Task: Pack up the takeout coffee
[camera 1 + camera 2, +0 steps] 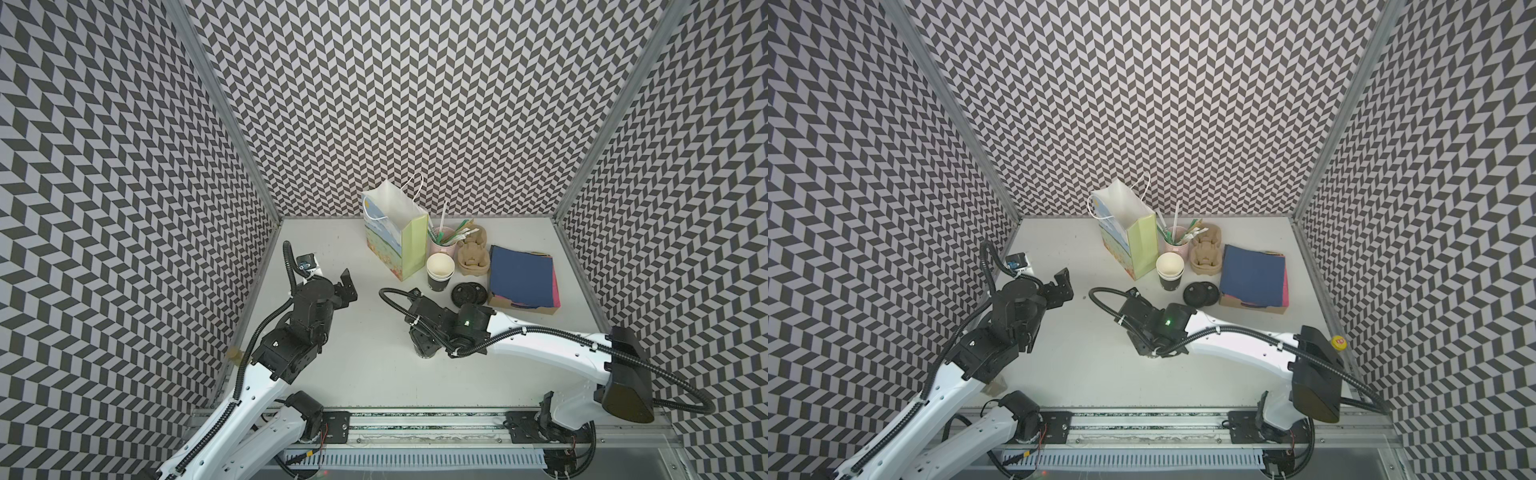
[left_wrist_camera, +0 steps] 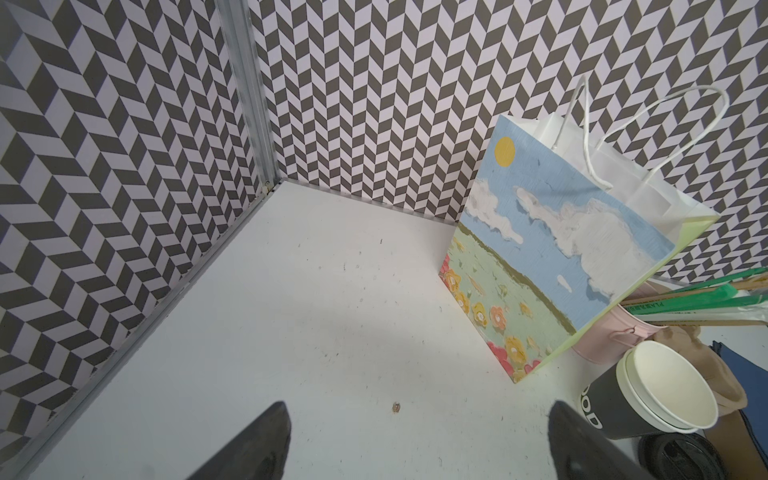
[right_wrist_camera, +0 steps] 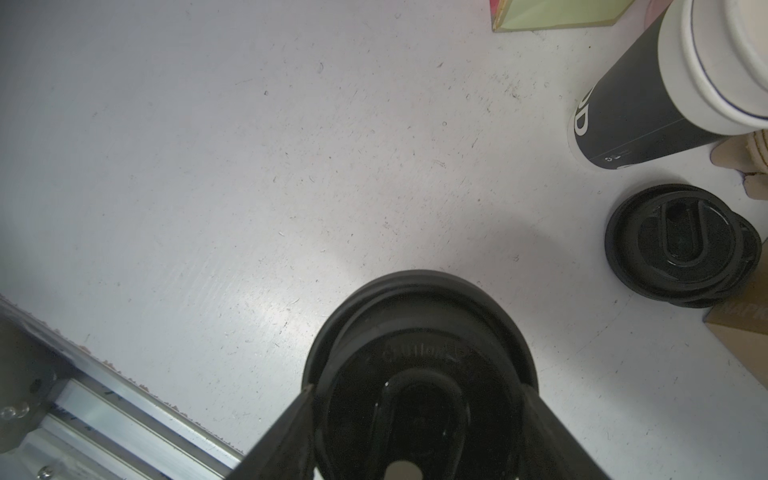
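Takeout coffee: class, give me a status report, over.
Left gripper open, empty. Right gripper shut on the takeout coffee, lid on. Gift bag upright, open; stacked cups close beside its near corner.

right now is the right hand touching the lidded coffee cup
Touching. The right wrist view shows the lidded coffee cup between the right hand's fingers. Both sit against the lid's rim with no gap showing.

- Pink cup (image 1: 443,250) of wrapped straws: just right of centre in both top views.
- Tan pulp cup carrier (image 1: 473,261): just right of the pink cup.
- Cardboard box (image 1: 511,302) of blue and pink napkins (image 1: 519,274): further right.
- Stack of lidless black cups (image 1: 439,272): below the pink cup.
- Loose black lids (image 1: 468,294): overlapping, flat on the tabletop (image 1: 365,353), beside that stack.
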{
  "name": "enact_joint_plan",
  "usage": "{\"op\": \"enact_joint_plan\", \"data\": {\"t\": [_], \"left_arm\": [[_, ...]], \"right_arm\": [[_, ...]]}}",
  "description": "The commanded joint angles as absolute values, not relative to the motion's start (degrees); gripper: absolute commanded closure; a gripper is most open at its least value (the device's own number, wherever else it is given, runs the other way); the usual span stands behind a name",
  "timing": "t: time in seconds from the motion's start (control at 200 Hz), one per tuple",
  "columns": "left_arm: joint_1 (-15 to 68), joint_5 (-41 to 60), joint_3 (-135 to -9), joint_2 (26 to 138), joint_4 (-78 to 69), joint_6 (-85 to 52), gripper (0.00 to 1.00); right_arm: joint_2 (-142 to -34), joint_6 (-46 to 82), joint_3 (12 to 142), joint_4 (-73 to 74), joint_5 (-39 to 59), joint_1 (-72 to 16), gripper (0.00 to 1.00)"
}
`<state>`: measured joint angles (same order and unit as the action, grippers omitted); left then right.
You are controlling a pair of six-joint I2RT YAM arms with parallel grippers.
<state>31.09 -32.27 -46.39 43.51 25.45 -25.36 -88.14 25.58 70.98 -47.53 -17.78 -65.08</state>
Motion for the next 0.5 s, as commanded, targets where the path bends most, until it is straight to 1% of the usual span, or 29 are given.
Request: {"op": "enact_joint_plan", "data": {"t": [0.0, 0.496], "left_arm": [[31.03, -32.69, -45.79, 43.48, 26.63, -25.27, 0.04], [31.03, -32.67, -45.79, 43.90, 26.72, -25.17, 0.03]], "right_arm": [[-88.05, 26.15, 70.40, -46.87, -18.56, -65.21, 0.37], [-88.43, 26.29, 68.78, -46.36, -17.58, -65.21, 0.36]]}}
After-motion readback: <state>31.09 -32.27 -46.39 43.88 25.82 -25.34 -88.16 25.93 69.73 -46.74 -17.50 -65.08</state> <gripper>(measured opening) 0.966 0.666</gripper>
